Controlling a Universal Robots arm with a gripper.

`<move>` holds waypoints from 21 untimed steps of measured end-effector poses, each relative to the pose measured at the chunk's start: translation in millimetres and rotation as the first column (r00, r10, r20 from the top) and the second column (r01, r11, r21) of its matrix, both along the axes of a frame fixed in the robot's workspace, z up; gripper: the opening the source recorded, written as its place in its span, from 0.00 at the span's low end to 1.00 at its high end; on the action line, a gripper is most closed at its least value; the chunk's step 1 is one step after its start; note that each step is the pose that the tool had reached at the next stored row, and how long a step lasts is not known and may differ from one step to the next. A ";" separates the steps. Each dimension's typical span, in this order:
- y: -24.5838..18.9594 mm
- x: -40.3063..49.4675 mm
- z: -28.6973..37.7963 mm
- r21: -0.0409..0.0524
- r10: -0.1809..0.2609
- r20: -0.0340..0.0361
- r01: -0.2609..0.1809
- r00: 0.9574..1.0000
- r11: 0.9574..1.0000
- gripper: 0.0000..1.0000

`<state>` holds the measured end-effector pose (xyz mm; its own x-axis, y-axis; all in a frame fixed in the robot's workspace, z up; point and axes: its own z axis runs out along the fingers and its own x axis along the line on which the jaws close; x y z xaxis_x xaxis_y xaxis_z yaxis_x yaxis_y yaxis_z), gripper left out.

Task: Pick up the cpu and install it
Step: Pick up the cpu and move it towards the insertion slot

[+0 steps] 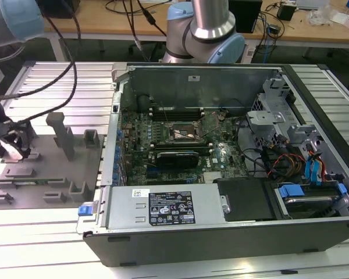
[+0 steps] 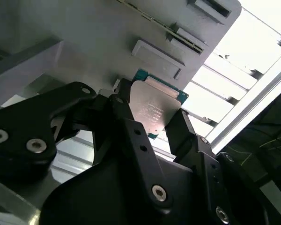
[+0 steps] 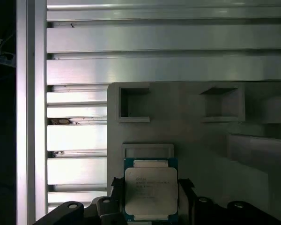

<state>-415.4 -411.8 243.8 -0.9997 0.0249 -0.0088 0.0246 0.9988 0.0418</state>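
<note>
Ribbed aluminium table [image 1: 46,232] carries a grey plate [image 1: 52,192] with upright blocks [image 1: 64,136]. An open computer case [image 1: 221,244] stands beside the plate, on the exterior view's right. At the end of the plate far from the case, the gripper [image 1: 14,148] hangs low over the plate. In the second wrist view its two black fingers [image 2: 180,131] are closed against opposite edges of the cpu [image 2: 154,110] and grip it, close beside a shallow rectangular recess [image 3: 147,151] of the plate. Whether the cpu still touches the plate, I cannot tell.
</note>
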 end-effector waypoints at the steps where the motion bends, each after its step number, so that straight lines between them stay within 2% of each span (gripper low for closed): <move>1: 0.0 0.0 12.1 0.000 0.000 0.000 0.000 1.000 1.000 0.54; 21: 0.0 0.0 53.9 0.000 0.000 0.000 0.000 1.000 1.000 0.54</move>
